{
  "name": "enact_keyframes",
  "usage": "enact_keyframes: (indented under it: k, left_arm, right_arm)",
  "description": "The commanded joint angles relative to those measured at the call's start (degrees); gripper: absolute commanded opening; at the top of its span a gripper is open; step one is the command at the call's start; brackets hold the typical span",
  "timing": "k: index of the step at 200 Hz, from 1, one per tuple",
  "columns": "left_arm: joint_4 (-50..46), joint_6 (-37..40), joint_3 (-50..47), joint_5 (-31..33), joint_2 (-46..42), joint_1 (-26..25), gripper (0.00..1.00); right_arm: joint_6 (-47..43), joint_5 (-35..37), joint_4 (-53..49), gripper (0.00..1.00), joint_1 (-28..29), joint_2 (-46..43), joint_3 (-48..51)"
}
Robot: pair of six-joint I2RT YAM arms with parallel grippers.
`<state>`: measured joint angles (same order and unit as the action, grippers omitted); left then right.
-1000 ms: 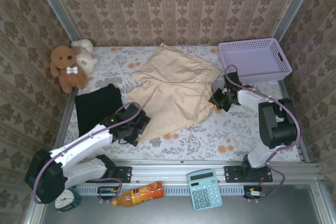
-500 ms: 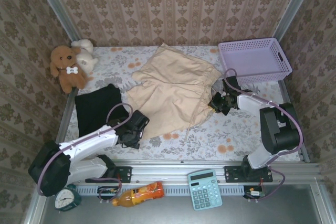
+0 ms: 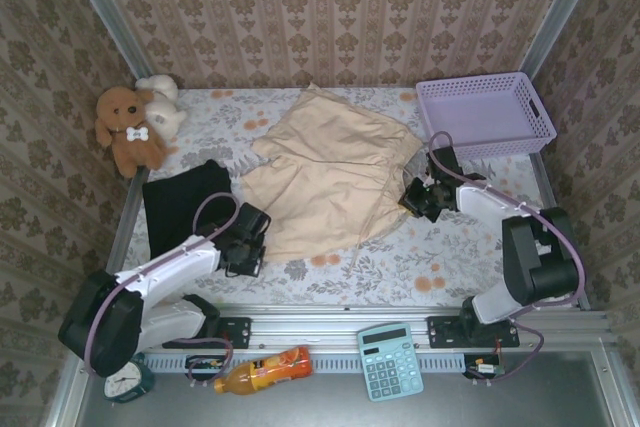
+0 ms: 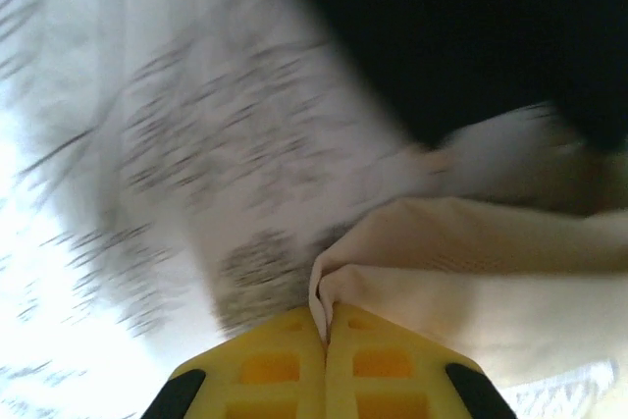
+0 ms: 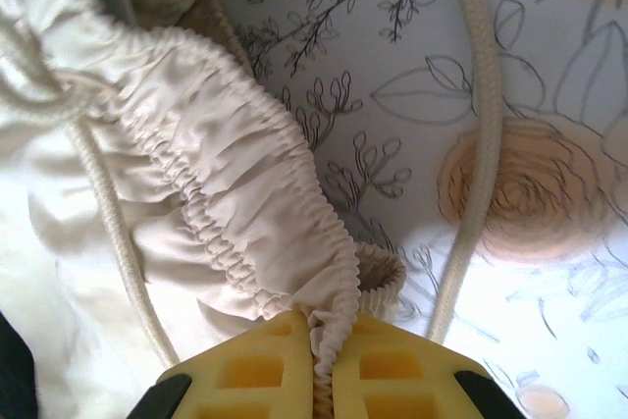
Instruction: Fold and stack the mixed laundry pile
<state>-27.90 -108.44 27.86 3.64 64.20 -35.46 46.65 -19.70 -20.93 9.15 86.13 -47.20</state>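
Two arms reach inward toward the pale beige garment [image 3: 330, 182] from opposite sides. The left arm lies low over the table [image 3: 450, 247], extended from its base to the near-left corner of the garment, where the left gripper [image 3: 244, 245] sits at the cloth edge. In the left wrist view the left gripper [image 4: 326, 326] has its yellow fingers pressed together on a small fold of the beige hem. The right arm bends up from its base and leans left, placing the right gripper [image 3: 415, 197] at the right edge of the garment. In the right wrist view the right gripper [image 5: 329, 336] is clamped on the gathered elastic waistband [image 5: 245, 174], with a drawcord [image 5: 471, 144] looped over the floral tabletop beside it.

The beige garment lies spread over the middle of the table, creased, with its waistband to the right. The black garment [image 3: 185, 202] lies flat at the left side, just beside the left gripper.
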Motion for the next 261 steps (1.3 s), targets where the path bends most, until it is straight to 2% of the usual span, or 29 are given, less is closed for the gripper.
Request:
enact_keyframes:
  k: [1,25,45,85,112,130,155,178,195,207,225,253,261]
  left_arm:
    - [1.0,14.3,3.83,5.45,-4.91,1.5,0.0]
    - [-6.69,27.46,9.48,6.58,-9.89,2.24,0.0]
    - [-11.42,33.37,11.52,6.18,-13.35,2.25,0.0]
    - [-15.67,32.02,7.88,2.82,-22.12,1.28,0.0]
    - [-25.71,30.56,12.06,12.89,-28.56,-5.72,0.0]
    - [-24.86,33.31,14.56,13.19,-28.63,-6.36,0.0]
    - [-19.59,39.32,20.46,11.52,-21.19,-6.3,0.0]
    - [-12.53,46.76,27.45,12.02,-12.5,-5.73,0.0]
    - [-6.65,51.52,32.89,7.74,-4.71,-2.46,0.0]
    - [-3.06,54.32,37.49,3.5,2.04,0.28,0.01]
    - [0.36,58.43,46.63,-1.37,12.83,3.1,0.0]
    - [1.67,63.61,67.06,-11.73,33.33,5.6,0.02]
    - [0.97,64.5,74.46,-14.17,40.45,5.75,0.06]
  right_arm:
    - [-6.21,3.37,-10.94,0.0,-0.34,-4.89,-4.37]
    - [-7.98,5.6,-20.36,0.0,0.09,-10.25,-5.73]
    - [-5.82,6.15,-25.1,0.0,1.1,-17.09,-2.5]
    - [2.87,5.34,-27.48,0.0,2.48,-33.53,11.05]
    - [6.86,5.47,-32.15,0.0,4.26,-42.63,14.88]
    - [8.49,5.48,-34.35,0.02,4.47,-46.94,14.53]
    - [9.91,5.44,-33.97,0.04,4.56,-47.7,11.46]
    - [8.94,5.38,-31.65,0.07,4.55,-42.42,7.61]
    - [7.2,6.68,-30.49,0.08,3.05,-37.44,3.44]
    - [5.82,5.9,-28.8,0.08,-0.04,-34.44,1.13]
    - [3.66,1.77,-25.22,0.07,-7.74,-29.36,-1.5]
    - [-0.45,-0.52,-21.61,0.07,-16.63,-18.72,-7.61]
    - [-1.43,0.22,-21.21,0.15,-19.1,-15.22,-9.25]
